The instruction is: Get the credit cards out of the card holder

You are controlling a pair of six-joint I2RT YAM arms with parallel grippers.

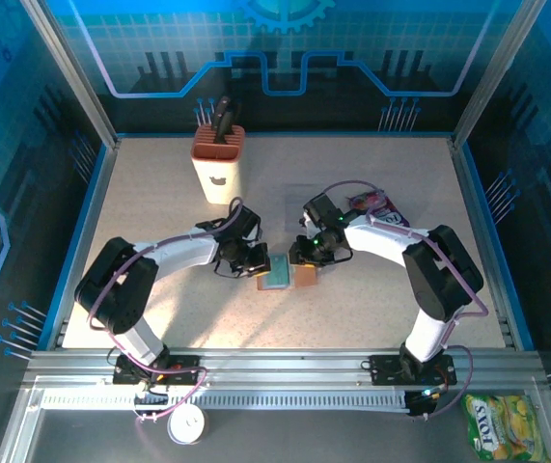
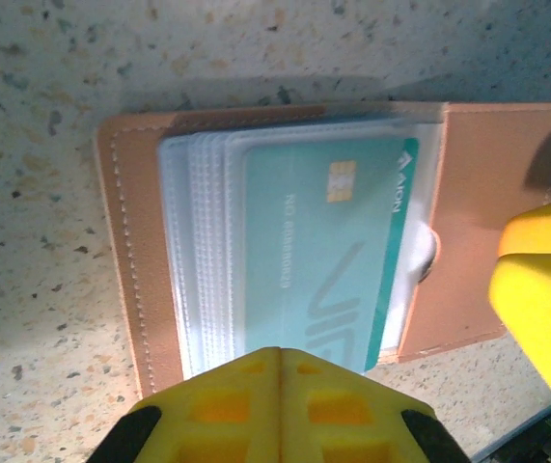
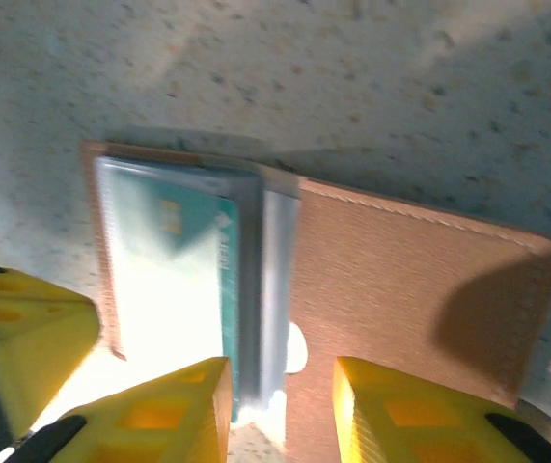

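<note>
The card holder (image 1: 292, 277) lies open on the table between both grippers, brown with clear plastic sleeves. A teal credit card (image 2: 323, 251) with a gold chip sits in the top sleeve; other cards are hidden under it. My left gripper (image 2: 280, 353) is shut, its tip over the near edge of the sleeves and card. In the right wrist view the card holder (image 3: 410, 280) spreads to the right and the teal card (image 3: 174, 260) is at the left. My right gripper (image 3: 280, 391) is open, its fingers either side of the sleeves' edge by the thumb notch, nothing pinched.
An orange and white knife block (image 1: 218, 159) stands at the back left. A purple snack packet (image 1: 376, 204) lies behind my right arm. A yellow-green packet (image 1: 505, 424) sits off the table at the near right. Metal frame posts border the table.
</note>
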